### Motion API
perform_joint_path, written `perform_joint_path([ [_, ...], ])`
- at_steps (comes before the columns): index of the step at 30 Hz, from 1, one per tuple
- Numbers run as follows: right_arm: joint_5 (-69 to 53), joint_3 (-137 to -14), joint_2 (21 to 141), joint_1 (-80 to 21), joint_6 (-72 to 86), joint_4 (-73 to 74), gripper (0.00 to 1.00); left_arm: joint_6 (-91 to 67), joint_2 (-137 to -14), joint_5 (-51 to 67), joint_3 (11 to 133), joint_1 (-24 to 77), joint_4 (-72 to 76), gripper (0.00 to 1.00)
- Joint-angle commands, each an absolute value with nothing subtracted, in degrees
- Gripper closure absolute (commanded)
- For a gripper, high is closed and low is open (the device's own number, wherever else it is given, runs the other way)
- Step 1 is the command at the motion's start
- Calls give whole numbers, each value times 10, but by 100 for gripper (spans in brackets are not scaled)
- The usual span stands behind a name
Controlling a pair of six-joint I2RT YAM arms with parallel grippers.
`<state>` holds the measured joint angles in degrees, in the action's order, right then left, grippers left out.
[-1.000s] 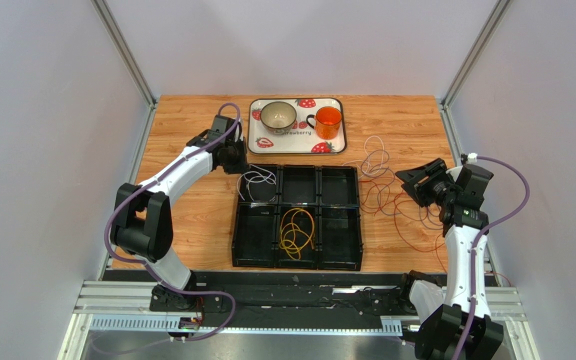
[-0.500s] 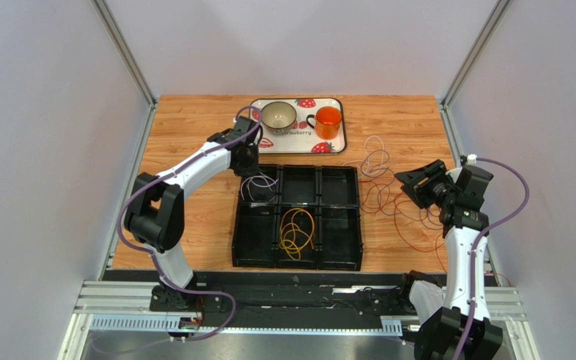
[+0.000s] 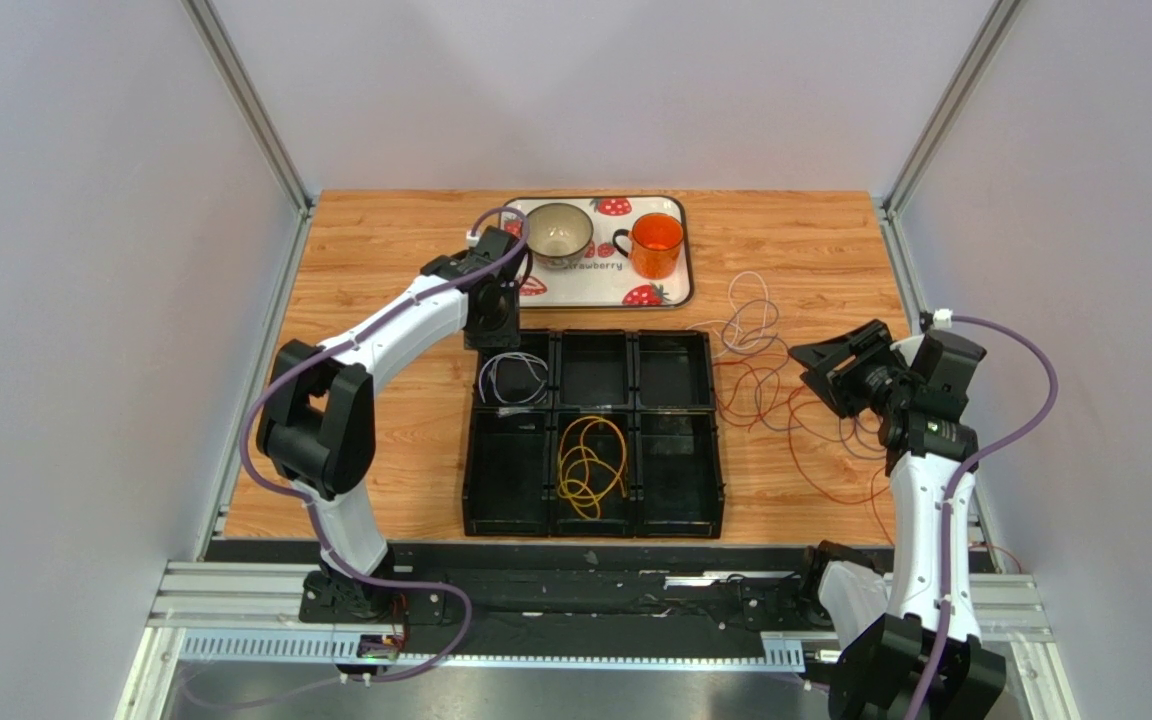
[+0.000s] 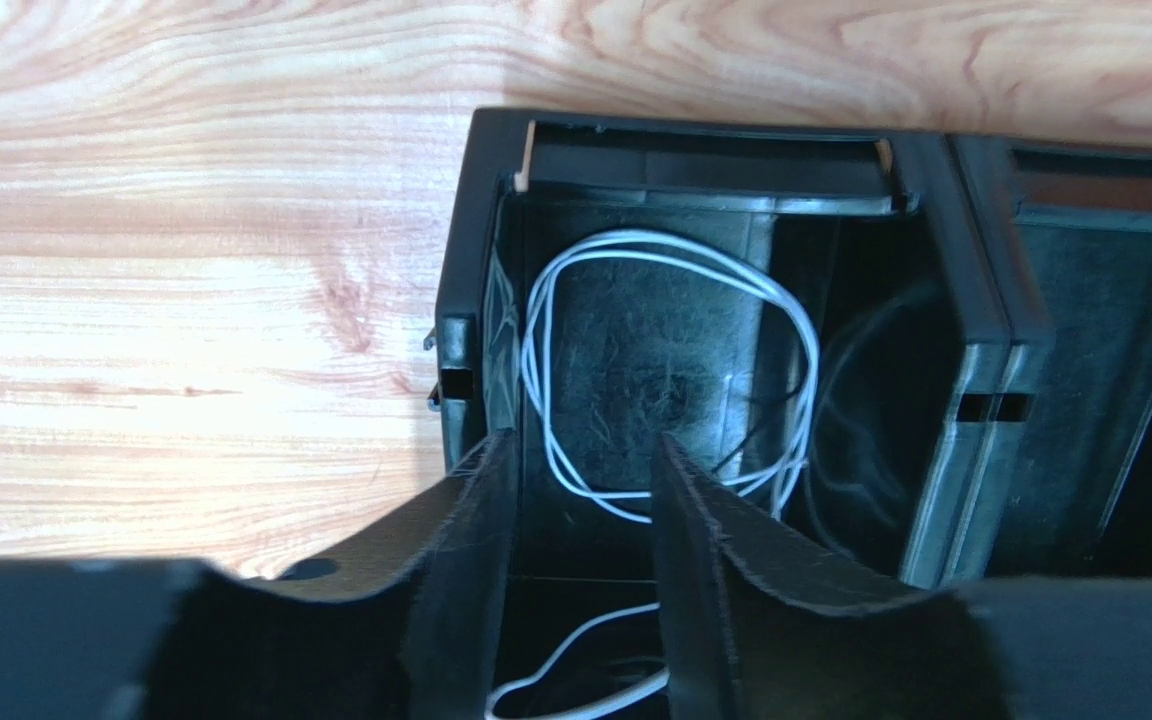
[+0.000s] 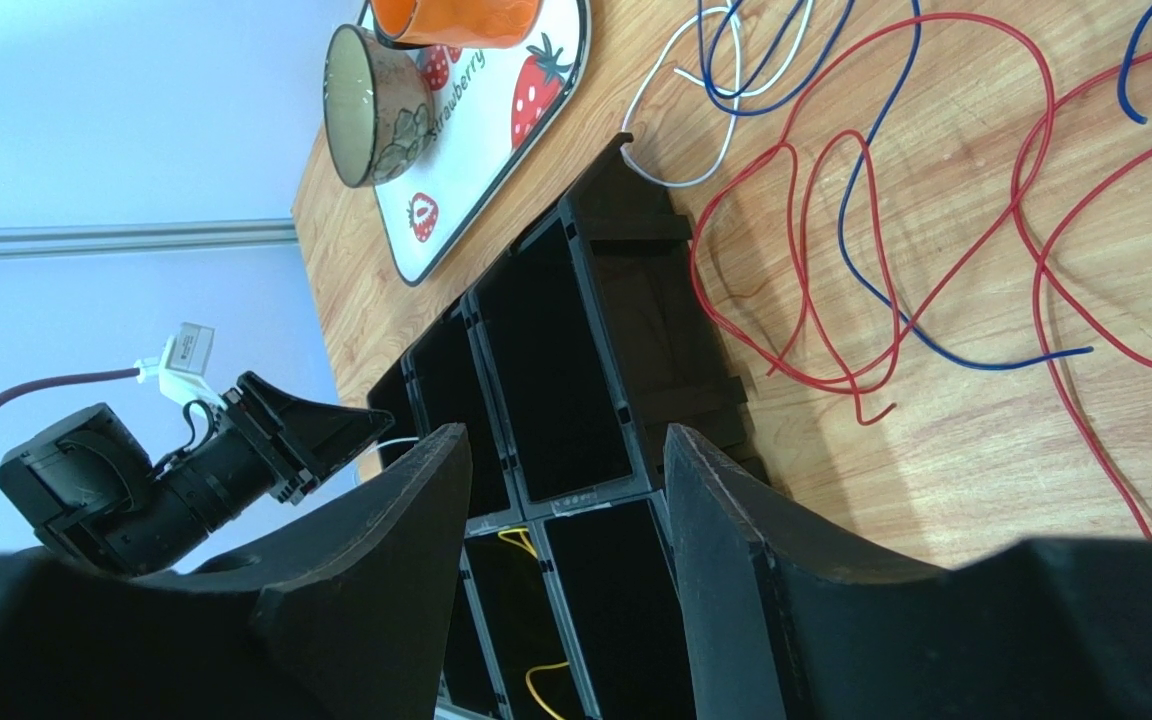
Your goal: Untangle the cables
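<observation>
My left gripper (image 3: pixel 495 323) hovers over the back-left compartment of the black divided bin (image 3: pixel 719 450). It is open, and in the left wrist view (image 4: pixel 582 450) its fingers stand apart. A white cable (image 3: pixel 513 378) lies coiled in that compartment (image 4: pixel 540 360); one strand passes loosely under the fingers. A yellow cable (image 3: pixel 593 458) lies in the front-middle compartment. Red (image 3: pixel 815 435), blue and white-grey cables (image 3: pixel 755 315) lie tangled on the table right of the bin. My right gripper (image 3: pixel 820 375) is open and empty above them (image 5: pixel 567 435).
A strawberry-print tray (image 3: pixel 594 300) at the back holds a bowl (image 3: pixel 555 230) and an orange cup (image 3: pixel 657 243), close behind my left gripper. The right wrist view shows the red (image 5: pixel 1037 285) and blue cables (image 5: pixel 988 365) beside the bin (image 5: pixel 657 300). Walls close both sides.
My left gripper turned a little in place over the bin's back-left compartment. The white cable, draped over the rim before, now lies inside. The right arm held still.
</observation>
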<state>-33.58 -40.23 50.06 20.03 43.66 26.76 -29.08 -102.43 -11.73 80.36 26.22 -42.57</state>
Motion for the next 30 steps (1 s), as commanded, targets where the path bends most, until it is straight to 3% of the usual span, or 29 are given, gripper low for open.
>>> perform_joint_path([
  [1, -354, -440, 494, 193, 419, 262, 46, -280, -980, -142, 838, 263, -447, 51],
  [4, -350, -455, 486, 181, 413, 271, 45, -275, -961, -150, 855, 265, -464, 47],
  [8, -334, -478, 478, 147, 397, 288, 44, -265, -919, -161, 874, 273, -489, 24],
  [10, -323, -489, 474, 115, 388, 294, 44, -260, -879, -160, 870, 278, -493, 17],
  [15, -333, -505, 446, 48, 360, 273, 43, -243, -755, -135, 809, 285, -514, 15],
  [19, -441, -473, 407, 3, 402, 158, 26, -254, -647, -80, 717, 285, -491, 15],
  [20, -484, -456, 394, -14, 435, 60, 22, -282, -623, -19, 669, 285, -443, 18],
  [22, -458, -425, 382, -54, 515, 12, 3, -337, -550, 24, 617, 288, -389, 18],
  [25, -362, -416, 358, -152, 521, -35, 0, -438, -452, 61, 480, 318, -234, 9],
  [30, -204, -453, 397, -303, 511, -4, 0, -541, -405, 97, 381, 357, 43, 8],
])
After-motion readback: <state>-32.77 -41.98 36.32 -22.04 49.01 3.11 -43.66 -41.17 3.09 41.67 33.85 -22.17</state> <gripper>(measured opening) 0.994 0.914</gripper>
